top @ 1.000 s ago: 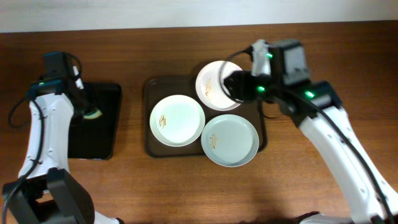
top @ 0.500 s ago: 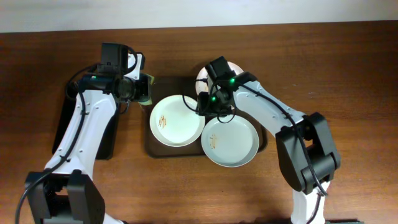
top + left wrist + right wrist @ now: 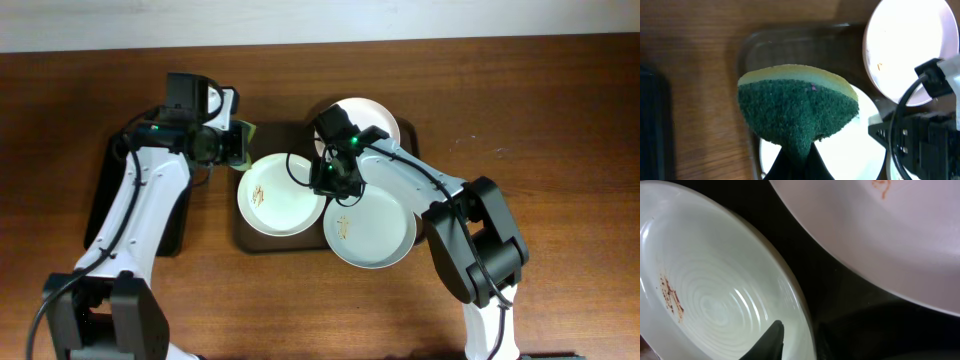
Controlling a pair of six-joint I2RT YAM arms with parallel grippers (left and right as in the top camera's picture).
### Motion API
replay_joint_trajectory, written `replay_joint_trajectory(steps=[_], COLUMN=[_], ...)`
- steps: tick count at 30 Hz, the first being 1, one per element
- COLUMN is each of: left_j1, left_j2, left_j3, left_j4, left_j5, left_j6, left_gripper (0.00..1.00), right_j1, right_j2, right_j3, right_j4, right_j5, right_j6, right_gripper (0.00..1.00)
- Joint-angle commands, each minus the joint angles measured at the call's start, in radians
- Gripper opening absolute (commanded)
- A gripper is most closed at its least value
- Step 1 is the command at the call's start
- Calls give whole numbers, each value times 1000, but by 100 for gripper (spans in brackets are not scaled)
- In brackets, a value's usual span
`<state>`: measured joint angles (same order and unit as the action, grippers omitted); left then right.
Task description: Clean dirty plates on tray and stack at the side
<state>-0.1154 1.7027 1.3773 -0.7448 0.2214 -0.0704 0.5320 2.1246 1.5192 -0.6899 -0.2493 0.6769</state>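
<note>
Pinching a green sponge [image 3: 799, 107] — left end effector [image 3: 797, 161] (near smeared plates [image 3: 283, 197]).

Left arm [image 3: 120, 215] runs up from its base at the bottom-left of the overhead view, wrist bent toward centre. Left gripper [image 3: 230, 146] has its jaws clamped on a green-and-yellow scouring sponge [image 3: 797, 105], green face toward the wrist camera. Right arm [image 3: 440, 195] is folded at the elbow, forearm reaching left to centre, and right gripper [image 3: 335, 180] is angled down. Two dark fingertips show in the wrist view; jaws slightly open.
</note>
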Motion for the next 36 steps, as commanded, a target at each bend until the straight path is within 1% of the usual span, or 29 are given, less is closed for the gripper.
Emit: replay_joint_trajectory(steps=[1, 3, 6, 8, 12, 14, 15, 16, 17, 18, 19, 20, 21, 22, 23, 25, 27, 28, 29, 30, 32, 33, 35, 36], left_j1=[-35, -35, -39, -41, -66, -67, -67, -67, -67, -67, -67, -67, -67, -67, -67, -67, -67, -67, -67, -67, -67, -67, -67, -68], left_j2=[-6, 10, 58, 110, 231, 266, 288, 289, 289, 289, 288, 288, 288, 288, 289, 289, 289, 289, 289, 289, 289, 289, 289, 289], left_j3=[-83, -161, -235, -272, -288, -288, -288, -288, -288, -288, -286, -278, -272, -266, -267, -267, -267, -267, -267, -267, -262, -229, -171, -143], left_j4=[42, 84, 168, 259, 461, 505, 496, 487, 478, 482, 482, 499, 512, 536, 568, 658, 738, 729, 652, 568, 403, 283, 168, 129], left_j5=[13, -1, -10, -12, -36, -46, -11, 51, 184, 293, 311, 280, 204, 76, -41, -258, -350, -379, -381, -341, -227, -122, 23, 126], left_j6=[19, 19, 19, 19, 19, 19, 27, 66, 120, 125, 124, 90, 26, -37, -65, -72, -71, -71, -71, -71, -71, -70, -67, -68], left_gripper=[1, 1, 1, 1, 1, 1, 1, 0, 0, 0, 0, 0, 1, 1, 1, 1, 1, 1, 0, 1, 1, 1, 0, 0], right_j1=[5, 5, 5, 5, 5, 5, 5, 5, 5, 5, 5, 5, 5, 5, 5, 5, 5, 5, 5, 5, 5, 5, 5, 5], right_j2=[10, 10, 10, 10, 10, 10, 10, 10, 10, 10, 10, 10, 10, 10, 10, 10, 10, 10, 10, 10, 10, 10, 10, 10], right_j3=[11, 11, 11, 11, 11, 11, 11, 11, 11, 11, 11, 11, 11, 11, 11, 11, 11, 11, 11, 11, 11, 11, 11, 11], right_j4=[9, 13, 14, 14, 14, 14, 14, 14, 14, 15, 15, 15, 15, 15, 15, 15, 15, 15, 15, 16, 18, 18, 17, 17], right_j5=[19, 19, 19, 22, 22, 22, 22, 22, 22, 22, 22, 22, 22, 22, 22, 22, 22, 23, 26, 26, 25, 25, 25, 25], right_j6=[13, 13, 12, 12, 12, 12, 12, 12, 12, 12, 12, 12, 12, 12, 12, 12, 12, 11, 9, 9, 9, 9, 9, 9], right_gripper=[13, 4, 4, 4, 4, 4, 4, 4, 4, 4, 4, 4, 4, 4, 4, 4, 4, 4, 4, 4, 4, 4, 4, 4])
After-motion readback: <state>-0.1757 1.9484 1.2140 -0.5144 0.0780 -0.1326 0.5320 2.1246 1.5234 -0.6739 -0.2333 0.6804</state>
